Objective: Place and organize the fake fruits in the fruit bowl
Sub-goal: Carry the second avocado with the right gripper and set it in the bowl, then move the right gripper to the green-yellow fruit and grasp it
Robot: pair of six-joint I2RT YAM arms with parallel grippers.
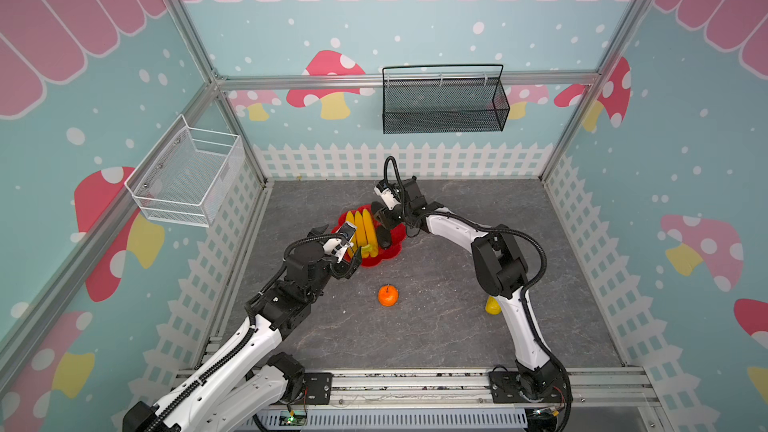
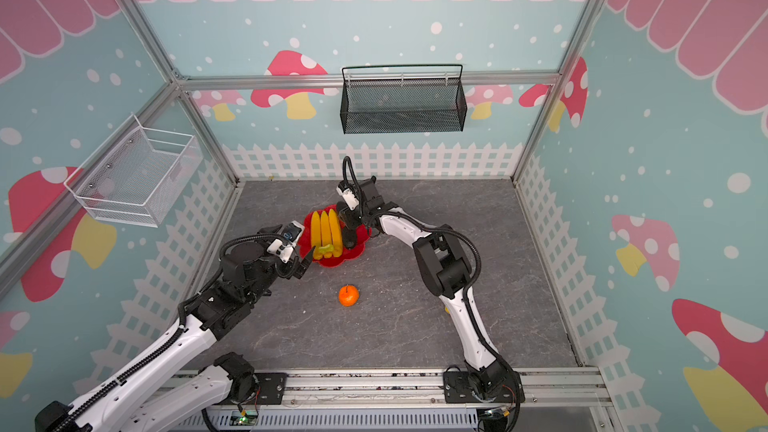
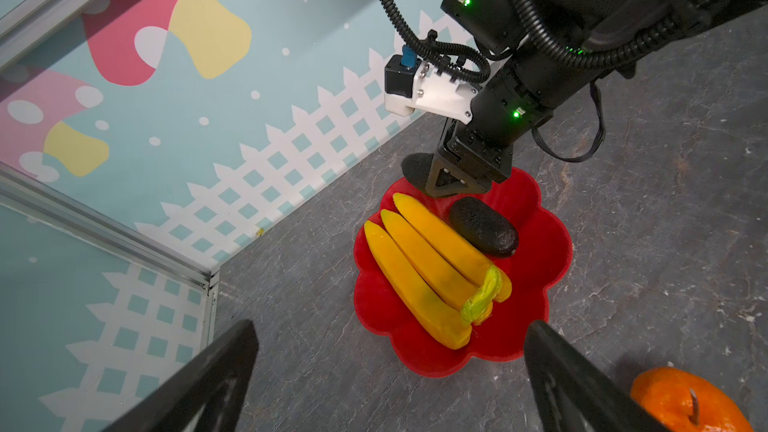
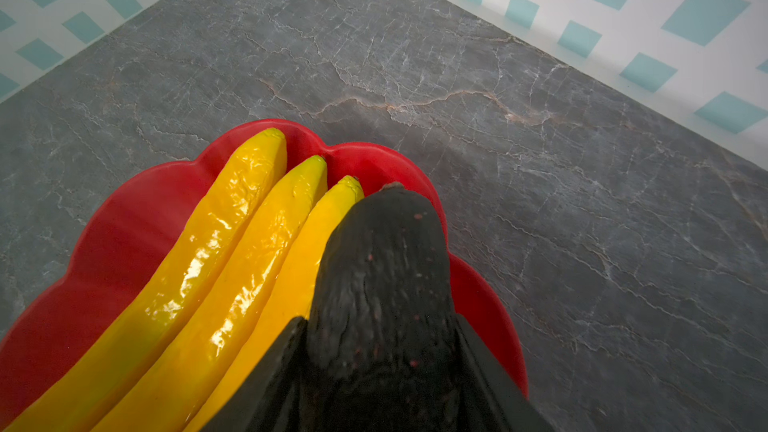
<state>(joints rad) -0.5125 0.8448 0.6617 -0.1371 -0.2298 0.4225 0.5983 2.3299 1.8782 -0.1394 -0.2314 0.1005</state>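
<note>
The red scalloped fruit bowl (image 1: pixel 397 234) (image 3: pixel 536 280) holds a bunch of three yellow bananas (image 1: pixel 363 228) (image 3: pixel 424 259) and a dark oval (image 1: pixel 384 238) (image 3: pixel 484 226) beside them. My right gripper (image 1: pixel 384 218) (image 4: pixel 380 322) hangs over the bowl's far edge, shut on a second dark oval (image 4: pixel 382 268) (image 3: pixel 415 166) that sticks out past its fingers. My left gripper (image 1: pixel 349 263) (image 3: pixel 390 334) stands wide open and empty at the bowl's near left edge. The small orange (image 1: pixel 388 295) (image 3: pixel 681 396) sits on the floor nearer the front. A yellow-green fruit (image 1: pixel 492 305) shows partly behind the right arm.
A black mesh basket (image 1: pixel 444 101) hangs on the back wall and a white wire basket (image 1: pixel 187 176) on the left wall. The grey stone-pattern floor (image 1: pixel 436 326) is fenced by walls on three sides, with a metal rail (image 1: pixel 415 384) along the front.
</note>
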